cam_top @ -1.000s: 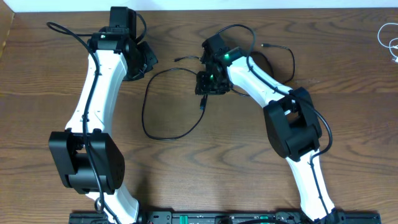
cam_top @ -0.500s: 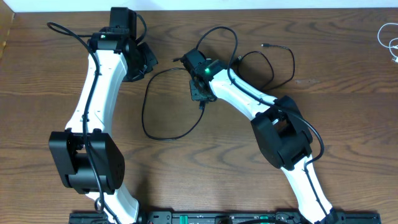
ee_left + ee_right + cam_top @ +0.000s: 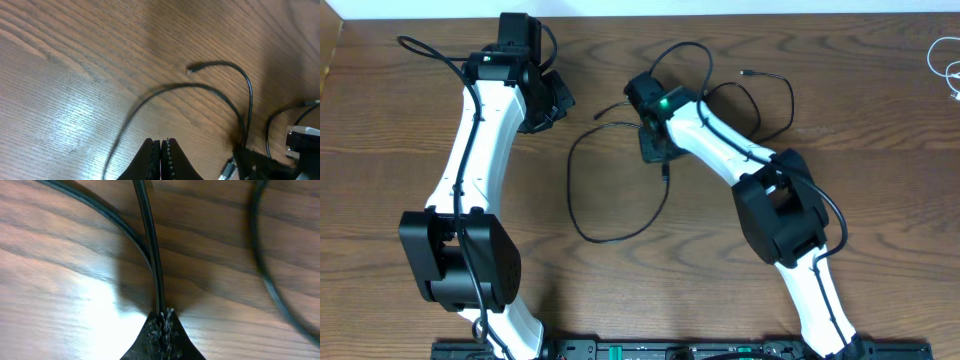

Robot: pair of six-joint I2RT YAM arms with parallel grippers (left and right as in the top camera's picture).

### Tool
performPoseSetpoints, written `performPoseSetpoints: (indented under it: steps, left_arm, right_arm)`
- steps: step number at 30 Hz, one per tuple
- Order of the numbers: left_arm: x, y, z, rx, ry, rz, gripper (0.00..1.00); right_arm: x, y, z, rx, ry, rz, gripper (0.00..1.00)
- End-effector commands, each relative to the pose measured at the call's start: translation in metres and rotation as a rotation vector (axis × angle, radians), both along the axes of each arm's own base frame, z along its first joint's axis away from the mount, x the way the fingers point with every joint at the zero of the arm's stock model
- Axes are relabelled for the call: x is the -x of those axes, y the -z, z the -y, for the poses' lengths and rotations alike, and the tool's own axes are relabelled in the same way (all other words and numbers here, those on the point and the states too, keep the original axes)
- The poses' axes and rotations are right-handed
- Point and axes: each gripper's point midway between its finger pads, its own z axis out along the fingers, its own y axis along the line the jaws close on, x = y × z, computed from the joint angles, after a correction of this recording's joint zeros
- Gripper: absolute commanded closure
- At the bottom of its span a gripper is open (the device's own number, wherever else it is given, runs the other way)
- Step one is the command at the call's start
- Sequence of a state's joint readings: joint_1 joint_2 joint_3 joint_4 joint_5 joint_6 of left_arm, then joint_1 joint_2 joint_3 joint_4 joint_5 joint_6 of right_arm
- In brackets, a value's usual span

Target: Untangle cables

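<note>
Pinches one black cable [image 3: 150, 245] in the closed right gripper [image 3: 162, 322], mid-table among loose black loops [image 3: 570, 190]. Holds the left gripper [image 3: 161, 150] shut and empty over bare wood. Hides the pinch from overhead beneath the right arm [image 3: 715, 135]; crops a white cord [image 3: 948, 65] at the far right edge.

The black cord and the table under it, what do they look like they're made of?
The black cord looks like it has a rubber or plastic jacket, smooth with a slight sheen, and it bends in soft loops. The table looks like wood or a wood-look laminate. It is brown with grain lines and a glossy patch of reflected light, but which of the two it is cannot be told.
</note>
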State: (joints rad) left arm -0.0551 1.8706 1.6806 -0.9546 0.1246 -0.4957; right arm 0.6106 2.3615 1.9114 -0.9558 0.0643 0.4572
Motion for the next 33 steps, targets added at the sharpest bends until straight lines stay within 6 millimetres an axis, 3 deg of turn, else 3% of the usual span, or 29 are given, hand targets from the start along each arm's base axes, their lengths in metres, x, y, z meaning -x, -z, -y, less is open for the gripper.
performPoseSetpoints:
  steps: [1, 5, 10, 13, 18, 23, 29, 33]
  left_arm:
    - [-0.005, -0.005, -0.001, -0.014, 0.013, 0.016, 0.91]
    - [-0.005, -0.005, -0.001, -0.014, 0.013, 0.016, 0.91]
    - [-0.005, -0.005, -0.001, -0.014, 0.013, 0.017, 0.91]
    - [-0.005, -0.006, -0.001, -0.014, 0.013, 0.019, 0.91]
    - [-0.005, -0.006, -0.001, -0.014, 0.013, 0.019, 0.91]
    - [-0.005, -0.006, -0.001, -0.014, 0.013, 0.019, 0.91]
    - [-0.005, -0.006, -0.001, -0.014, 0.013, 0.019, 0.91]
    - [-0.005, -0.006, -0.001, -0.014, 0.013, 0.019, 0.91]
  right_arm:
    - [-0.014, -0.026, 0.001, -0.033, -0.135, 0.022, 0.99]
    - [-0.021, -0.075, 0.0, -0.154, -0.231, 0.033, 0.99]
    - [-0.029, -0.138, 0.018, -0.324, -0.293, 0.067, 0.99]
    - [-0.035, -0.17, 0.042, -0.41, -0.264, 0.097, 0.99]
    - [-0.047, -0.207, 0.086, -0.492, -0.184, 0.157, 0.99]
    - [-0.049, -0.209, 0.119, -0.478, -0.118, 0.153, 0.99]
    - [-0.042, -0.18, 0.155, -0.256, -0.051, 0.086, 0.99]
    - [-0.04, -0.164, 0.157, -0.224, -0.046, 0.042, 0.95]
